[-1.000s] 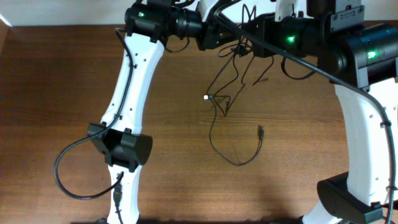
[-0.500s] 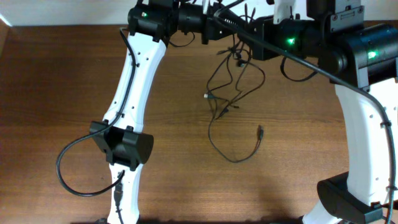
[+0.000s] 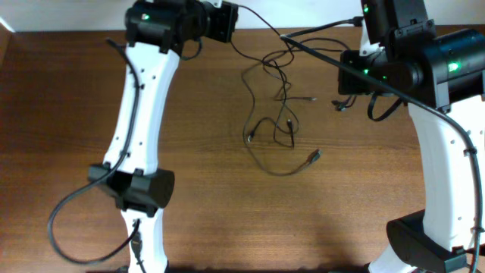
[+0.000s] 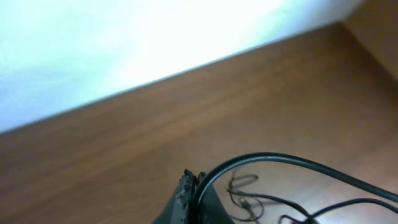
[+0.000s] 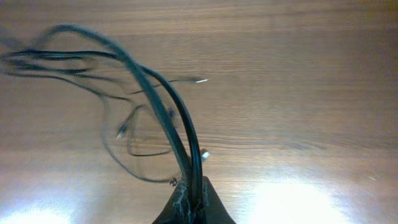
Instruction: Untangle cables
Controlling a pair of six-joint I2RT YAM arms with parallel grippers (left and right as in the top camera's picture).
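Holding thin black tangled cables [image 3: 282, 102] stretched between my left pincer [image 4: 189, 183], pinching a strand at eleven o'clock, and my right pincer [image 5: 189, 186], pinching strands at two o'clock, I should next let go with the right.

The table [image 3: 61, 114] was brown wood with a fine straight grain, smooth and polished enough to throw white glare. The cables [image 5: 185, 124] had thin, black, rubbery-looking sheaths with a matt finish. One plug tip [image 5: 200, 79] looked like silvery metal. The arm shells [image 3: 144, 98] were smooth white plastic.
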